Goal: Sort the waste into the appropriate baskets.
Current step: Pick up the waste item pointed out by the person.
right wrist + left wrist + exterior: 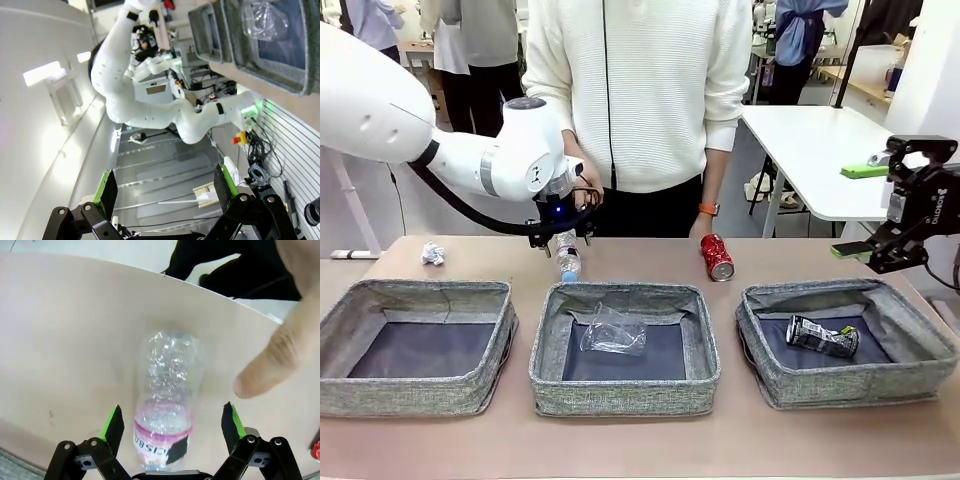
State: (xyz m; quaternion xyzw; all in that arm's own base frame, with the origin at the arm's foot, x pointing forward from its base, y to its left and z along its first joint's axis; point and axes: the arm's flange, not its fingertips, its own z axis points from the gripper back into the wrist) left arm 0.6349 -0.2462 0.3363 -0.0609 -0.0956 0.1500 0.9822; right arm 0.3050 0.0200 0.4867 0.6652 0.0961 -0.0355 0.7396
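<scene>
Plastic bottle lies inside the wide-open left pincer — right pincer released too, empty.

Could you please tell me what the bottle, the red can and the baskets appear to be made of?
The bottle looks like thin clear plastic: see-through, with crinkled, glinting walls. The red can is probably painted metal: glossy, with a silvery end. The baskets seem to be grey woven fabric: matte and flecked, with soft, sagging walls.
</scene>
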